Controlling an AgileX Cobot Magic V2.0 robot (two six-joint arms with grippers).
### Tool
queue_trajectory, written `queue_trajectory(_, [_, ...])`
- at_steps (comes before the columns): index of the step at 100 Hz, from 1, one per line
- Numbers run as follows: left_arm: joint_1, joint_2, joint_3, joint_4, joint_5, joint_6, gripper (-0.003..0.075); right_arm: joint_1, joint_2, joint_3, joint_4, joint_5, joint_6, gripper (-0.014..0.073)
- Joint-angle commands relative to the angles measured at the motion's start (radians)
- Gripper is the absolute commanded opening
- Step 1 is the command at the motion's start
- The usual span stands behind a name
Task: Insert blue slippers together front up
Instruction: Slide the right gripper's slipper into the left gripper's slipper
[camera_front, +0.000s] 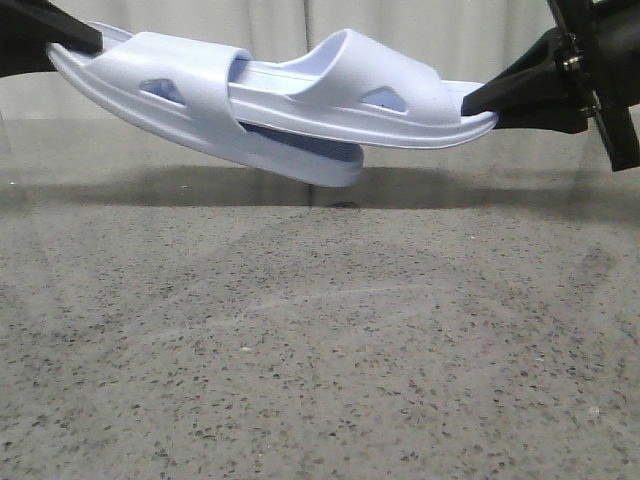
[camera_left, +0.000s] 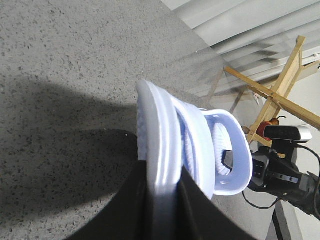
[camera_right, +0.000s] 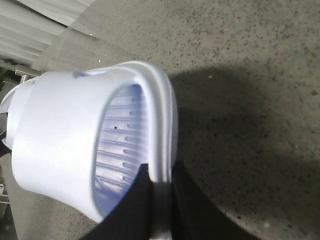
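Observation:
Two pale blue slippers hang in the air above the table in the front view. My left gripper (camera_front: 85, 42) is shut on the toe of the left slipper (camera_front: 195, 105), which tilts down to the right. My right gripper (camera_front: 478, 103) is shut on the toe of the right slipper (camera_front: 370, 100). The right slipper's heel is pushed under the left slipper's strap, so the two overlap heel to heel. In the left wrist view my fingers (camera_left: 162, 187) pinch the sole edge of the left slipper (camera_left: 160, 135). In the right wrist view my fingers (camera_right: 161, 187) pinch the rim of the right slipper (camera_right: 65, 135).
The speckled grey table (camera_front: 320, 350) lies well below the slippers. A pale curtain (camera_front: 430, 30) hangs at the back. A wooden frame (camera_left: 275, 90) and a camera on a stand (camera_left: 287, 132) show beyond the table in the left wrist view.

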Motion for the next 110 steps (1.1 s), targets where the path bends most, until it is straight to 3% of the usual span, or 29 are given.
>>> queue_trajectory(1, [-0.019, -0.044, -0.026, -0.086, 0.143, 0.001, 0.0015, 0.029, -0.030, -0.057, 0.050, 0.113, -0.033, -0.0106])
queue_trajectory(49, [-0.037, -0.044, -0.026, -0.070, 0.143, 0.001, 0.0015, 0.113, 0.028, -0.173, 0.044, 0.134, -0.033, -0.0106])
queue_trajectory(59, [-0.035, -0.044, -0.026, -0.070, 0.143, 0.001, 0.0015, 0.099, 0.028, -0.173, 0.030, 0.150, -0.033, -0.0059])
queue_trajectory(81, [0.007, -0.044, -0.026, -0.067, 0.143, 0.001, 0.0015, 0.018, 0.024, -0.173, -0.001, 0.250, -0.033, 0.0147])
queue_trajectory(98, [0.056, -0.044, -0.026, -0.048, 0.130, 0.008, 0.0015, -0.093, 0.024, -0.173, -0.019, 0.391, -0.033, 0.0151])
queue_trajectory(110, [0.064, -0.044, -0.026, -0.022, 0.106, 0.009, 0.0015, -0.169, 0.009, -0.173, -0.066, 0.408, 0.002, 0.0151])
